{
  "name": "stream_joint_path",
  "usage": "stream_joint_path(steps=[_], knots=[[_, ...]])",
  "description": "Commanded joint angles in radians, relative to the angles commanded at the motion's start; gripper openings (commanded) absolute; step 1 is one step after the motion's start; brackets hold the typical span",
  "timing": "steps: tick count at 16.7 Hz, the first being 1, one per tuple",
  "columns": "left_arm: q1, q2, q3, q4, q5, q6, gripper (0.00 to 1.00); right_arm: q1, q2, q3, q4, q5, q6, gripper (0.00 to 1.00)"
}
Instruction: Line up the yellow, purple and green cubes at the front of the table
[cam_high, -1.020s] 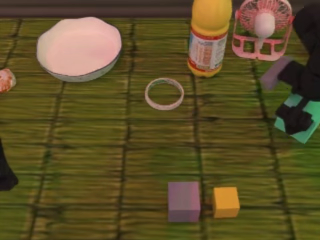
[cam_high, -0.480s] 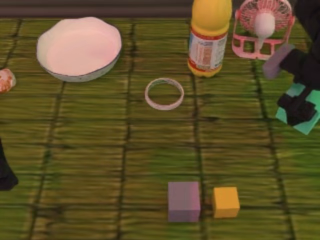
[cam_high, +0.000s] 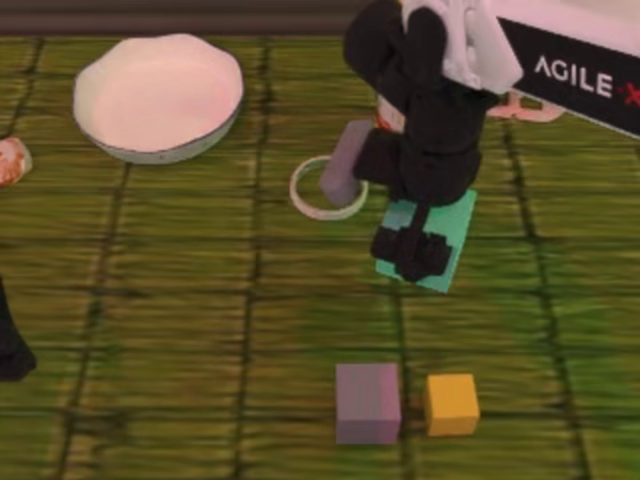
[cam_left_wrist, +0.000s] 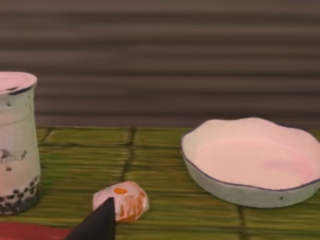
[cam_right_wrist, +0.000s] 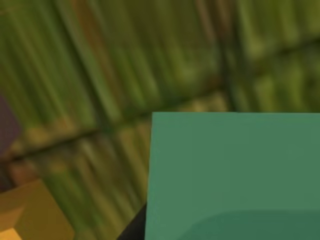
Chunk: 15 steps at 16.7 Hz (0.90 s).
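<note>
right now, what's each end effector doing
Left end effector: parked at the table's left edge; open or shut cannot be told.
Right end effector: shut on the large mint-green matte cube, above mid-table.

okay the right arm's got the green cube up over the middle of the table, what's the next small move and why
Probably carry on toward the front and a little leftward, to the bare table left of the purple cube. The right gripper holds the green cube behind the purple cube and yellow cube, which already sit side by side at the front. The left side appears to have more room.
</note>
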Motion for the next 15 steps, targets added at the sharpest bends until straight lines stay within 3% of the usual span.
stream_joint_path(steps=[4, 7, 15], knots=[[0.0, 0.0, 0.0, 0.0, 0.0, 0.0, 1.0, 0.289, 0.084, 0.158, -0.077, 0.0, 0.054, 0.0], [0.0, 0.0, 0.0, 0.0, 0.0, 0.0, 1.0, 0.419, 0.118, 0.237, -0.11, 0.002, 0.085, 0.0], [0.0, 0.0, 0.0, 0.0, 0.0, 0.0, 1.0, 0.455, 0.121, 0.242, -0.101, 0.002, 0.095, 0.0]])
